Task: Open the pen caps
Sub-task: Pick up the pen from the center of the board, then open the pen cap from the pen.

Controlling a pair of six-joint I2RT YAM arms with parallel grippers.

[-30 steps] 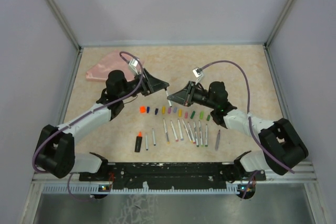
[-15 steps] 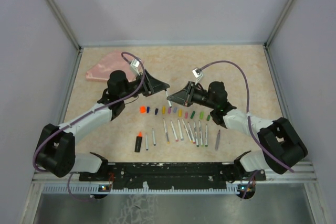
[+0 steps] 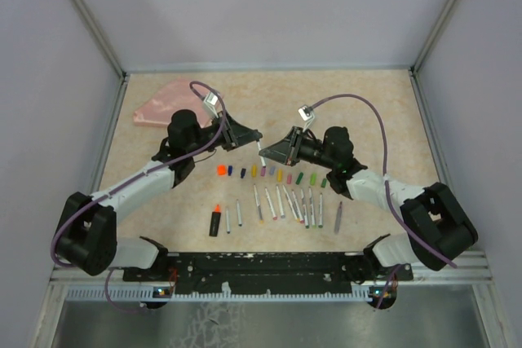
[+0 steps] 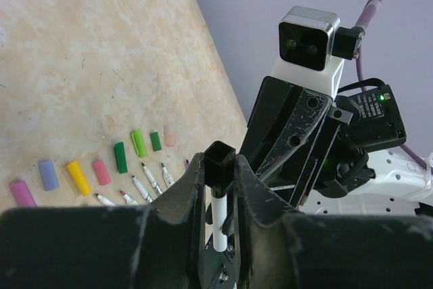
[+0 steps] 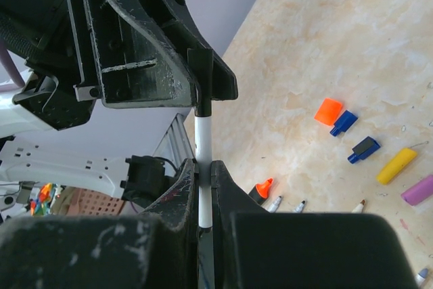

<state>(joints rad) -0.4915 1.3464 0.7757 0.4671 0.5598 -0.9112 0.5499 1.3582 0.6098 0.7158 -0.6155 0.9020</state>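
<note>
A thin white pen barrel [image 5: 203, 137] is held in the air above the beige mottled table [image 3: 367, 103], between the two arms. The right gripper [image 3: 267, 151] is clamped fully shut on this barrel. The left gripper [image 3: 254, 134] is narrowed to a slight gap, its fingers [image 4: 193, 187] pressed against both sides of the small black plastic pen cap [image 4: 220, 159] at the barrel's end. The cap is judged to be light, rigid and smooth, and seated by friction alone. A short straight pull along the pen's axis is likely to be called for, and a slip may be expected if only the tip is pinched. Hold is best taken on the cap's flat sides, close to its seam with the barrel, since the slender barrel could flex if pulled askew. On the table below, a row of loose coloured plastic caps [image 3: 273, 174] is laid out, orange and blue at the left and green at the right. A row of uncapped pens [image 3: 281, 201] lies just nearer the bases. The only container seen is a flat pink pouch of soft-looking material [image 3: 159, 108], lying well apart at the far left of the table. What is inside it cannot be told.
</note>
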